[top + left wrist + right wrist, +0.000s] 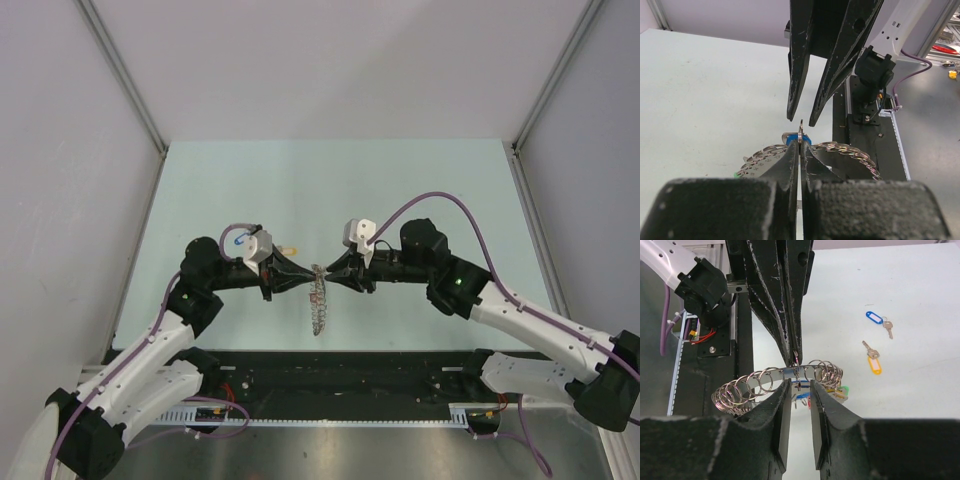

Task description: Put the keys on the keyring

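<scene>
The keyring [320, 305] is a large loop carrying many small silver split rings, held on edge above the table between both grippers. My left gripper [303, 279] is shut on one small split ring [801, 131] at the top of the keyring [850, 149]; a blue tag [794, 138] sits just behind it. My right gripper [336, 280] is closing, its fingertips [785, 390] on either side of the keyring's band [755, 385]. Blue, red, green and yellow tags [840, 391] hang under the loop. Two loose keys lie on the table: one with a blue tag [874, 317], one with a yellow tag [874, 365].
The yellow-tagged key also shows in the top view [290, 247], behind the left wrist. A black rail [340, 365] runs along the table's near edge, just below the keyring. Grey walls close in the table at the back and both sides.
</scene>
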Tool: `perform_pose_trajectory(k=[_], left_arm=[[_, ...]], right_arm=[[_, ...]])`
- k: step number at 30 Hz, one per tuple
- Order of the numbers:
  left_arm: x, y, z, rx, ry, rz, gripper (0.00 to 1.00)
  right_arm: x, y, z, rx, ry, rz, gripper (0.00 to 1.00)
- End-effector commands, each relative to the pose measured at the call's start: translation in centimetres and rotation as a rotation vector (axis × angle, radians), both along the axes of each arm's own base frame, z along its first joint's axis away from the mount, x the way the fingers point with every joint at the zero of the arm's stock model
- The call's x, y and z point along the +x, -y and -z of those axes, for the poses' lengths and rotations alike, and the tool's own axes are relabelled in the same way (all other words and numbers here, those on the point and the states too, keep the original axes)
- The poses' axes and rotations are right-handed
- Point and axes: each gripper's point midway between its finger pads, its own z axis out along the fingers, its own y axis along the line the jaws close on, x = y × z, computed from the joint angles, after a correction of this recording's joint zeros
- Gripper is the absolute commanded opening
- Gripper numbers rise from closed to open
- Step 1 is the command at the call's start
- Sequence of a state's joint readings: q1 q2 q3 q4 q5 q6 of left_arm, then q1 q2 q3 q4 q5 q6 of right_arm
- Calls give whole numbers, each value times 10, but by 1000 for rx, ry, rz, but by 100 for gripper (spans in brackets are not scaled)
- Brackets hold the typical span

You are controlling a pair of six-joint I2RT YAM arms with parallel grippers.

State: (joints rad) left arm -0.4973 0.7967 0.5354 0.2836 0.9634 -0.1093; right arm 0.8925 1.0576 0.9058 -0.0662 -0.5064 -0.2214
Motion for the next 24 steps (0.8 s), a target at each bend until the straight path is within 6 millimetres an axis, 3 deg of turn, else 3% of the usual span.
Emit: perform_pose_trajectory(k=[1,8,13,24], left_arm=[[-3,0,-20,-51,64,5,0],[-5,0,-20,-51,63,12,0],[-4,1,-19,-49,62,10,0],[-4,1,-17,-38,55,15,0]], right_arm=[[1,-5,-14,34,18,-21,25],[2,-8,-11,35,12,-31,18],[0,-8,-14,43,16,-43,0],[-4,-7,-23,67,30,-55,0]])
